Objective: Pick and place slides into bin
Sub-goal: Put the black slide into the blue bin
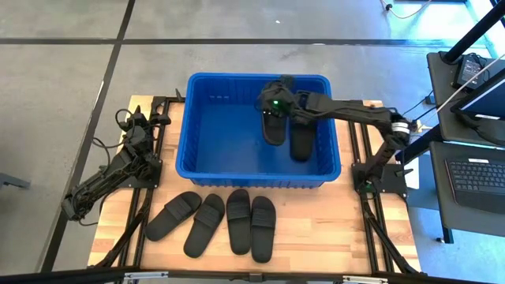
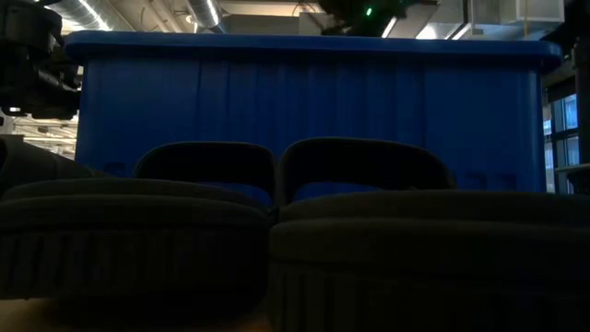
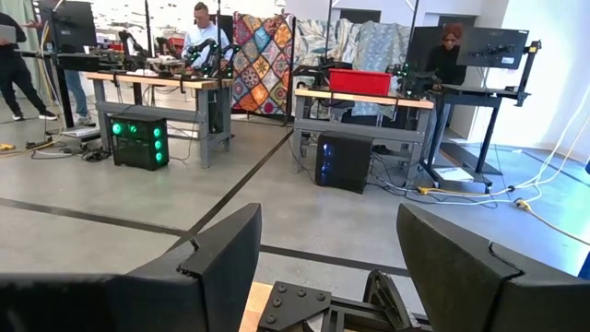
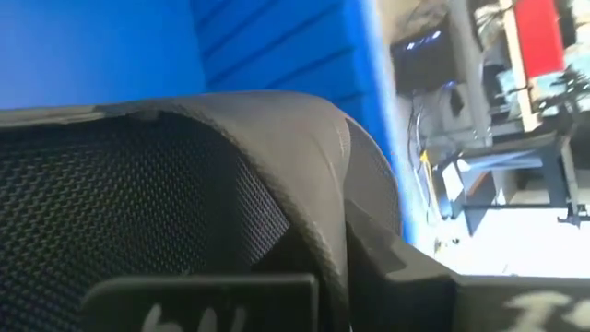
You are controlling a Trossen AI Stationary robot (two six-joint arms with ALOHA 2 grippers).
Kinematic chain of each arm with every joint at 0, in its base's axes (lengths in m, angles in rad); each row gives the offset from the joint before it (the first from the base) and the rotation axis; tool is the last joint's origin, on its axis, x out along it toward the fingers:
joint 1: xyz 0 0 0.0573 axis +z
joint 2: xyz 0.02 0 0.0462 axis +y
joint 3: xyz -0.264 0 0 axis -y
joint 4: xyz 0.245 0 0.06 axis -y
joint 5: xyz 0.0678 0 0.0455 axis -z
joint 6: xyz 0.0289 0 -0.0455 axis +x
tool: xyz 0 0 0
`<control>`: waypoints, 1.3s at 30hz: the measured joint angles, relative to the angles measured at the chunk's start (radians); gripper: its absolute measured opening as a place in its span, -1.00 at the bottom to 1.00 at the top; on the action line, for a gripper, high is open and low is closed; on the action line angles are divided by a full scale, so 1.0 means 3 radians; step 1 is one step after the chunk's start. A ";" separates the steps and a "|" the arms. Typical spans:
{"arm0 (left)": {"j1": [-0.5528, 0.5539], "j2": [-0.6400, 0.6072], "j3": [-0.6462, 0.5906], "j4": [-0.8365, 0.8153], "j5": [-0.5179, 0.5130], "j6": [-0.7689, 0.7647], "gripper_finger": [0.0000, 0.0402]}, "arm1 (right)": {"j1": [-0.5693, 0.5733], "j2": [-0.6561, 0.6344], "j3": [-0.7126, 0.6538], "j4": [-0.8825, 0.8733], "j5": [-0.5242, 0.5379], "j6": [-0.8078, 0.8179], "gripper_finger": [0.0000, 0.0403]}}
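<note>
The blue bin [image 1: 197, 150] stands mid-table. My right gripper [image 1: 271, 108] reaches over it from the right and is shut on a black slide [image 1: 274, 126]. A second slide [image 1: 302, 140] lies flat on the bin's floor beside it. Several more slides [image 1: 207, 223] lie sole-down in a row on the table in front of the bin; two of them [image 2: 138, 240] fill the low view's foreground. My left gripper [image 3: 323, 267] is parked at the table's left [image 1: 142, 120], open, pointing level into the room. My right gripper holds the slide by its wide strap [image 4: 277, 166], whose mesh lining shows right at the fingers [image 4: 396, 277]. It comes slanting down from the table's right. The slide hangs over the bin; I cannot tell whether it touches the floor.
The bin's tall walls [image 2: 304, 92] stand below the right gripper. Beyond the table's right edge stand a desk with a keyboard [image 1: 473, 175] and monitor stands. People work at benches [image 3: 198, 37] in the room behind.
</note>
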 joint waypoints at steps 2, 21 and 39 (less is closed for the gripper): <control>-0.0001 -0.0001 0.0000 0.0000 0.0000 0.0000 0.24 | -0.0034 0.0119 0.0000 -0.0001 0.0000 -0.0005 -0.91; -0.0001 0.0000 0.0000 -0.0004 0.0000 0.0000 0.24 | -0.0236 0.0384 -0.0905 0.1178 -0.0012 -0.0586 -0.91; -0.0001 0.0000 0.0000 -0.0008 -0.0001 0.0000 0.24 | -0.0284 0.0387 -0.1132 0.1362 -0.0208 -0.0318 -0.91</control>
